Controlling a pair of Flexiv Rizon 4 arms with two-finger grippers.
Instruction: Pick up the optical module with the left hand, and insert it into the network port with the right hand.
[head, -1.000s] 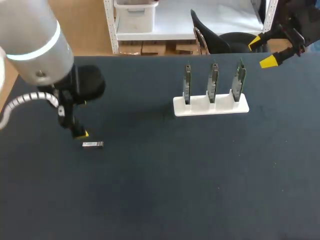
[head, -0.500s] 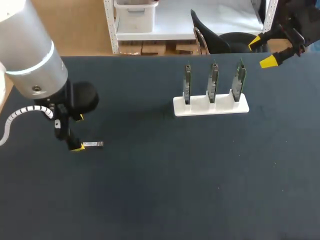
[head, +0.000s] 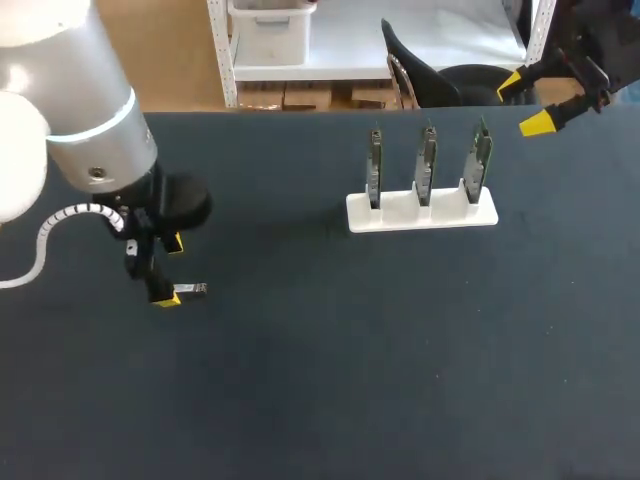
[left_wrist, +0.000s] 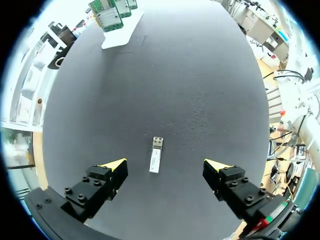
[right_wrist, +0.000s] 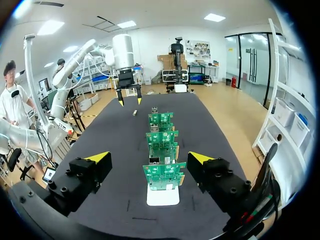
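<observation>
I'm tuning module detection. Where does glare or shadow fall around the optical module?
Head view: the optical module stands bright on the dark table, without glare. Left wrist view: it lies evenly lit and unshadowed inside the open left gripper; the table brightens toward the white rack.

The left arm bends down from the left side, its left hand pointing downward, yellow-tipped fingers spread wide. The right hand is held high, well apart from it, fingers likewise spread.
</observation>
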